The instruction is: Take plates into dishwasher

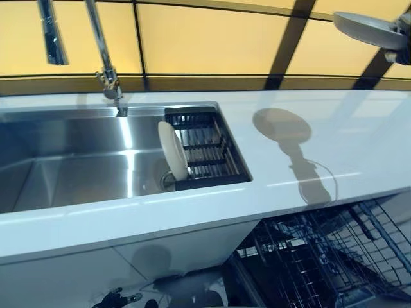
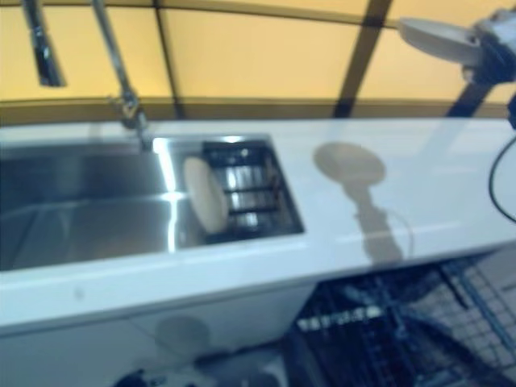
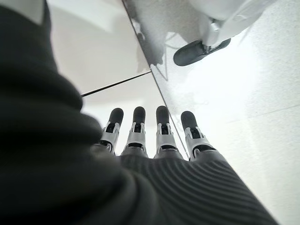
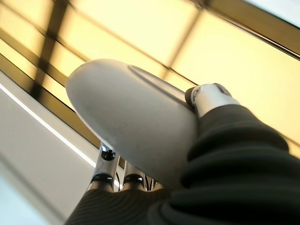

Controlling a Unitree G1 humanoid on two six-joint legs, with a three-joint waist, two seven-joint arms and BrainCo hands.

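Plate (image 1: 366,27): in the left eye view it is held high at the far right, well above the white tabletop (image 1: 334,138), by the right hand (image 1: 403,38). A second plate (image 1: 172,151) stands on edge in the sink (image 1: 70,160), against the dark drain rack (image 1: 209,149), well to the left of and below the right fingers. The dishwasher rack (image 1: 321,253) stands pulled out below the tabletop edge, beneath the held plate.

Right eye view: same layout; the faucet (image 2: 121,89) rises behind the sink.

Left wrist view: the left hand (image 3: 154,140) has its fingers (image 3: 163,126) straight and side by side, holding nothing, with floor beyond them.

Right wrist view: the plate's underside fills the centre; the thumb (image 4: 208,97) and the fingers (image 4: 108,178) close together on the same near rim, pinching it.
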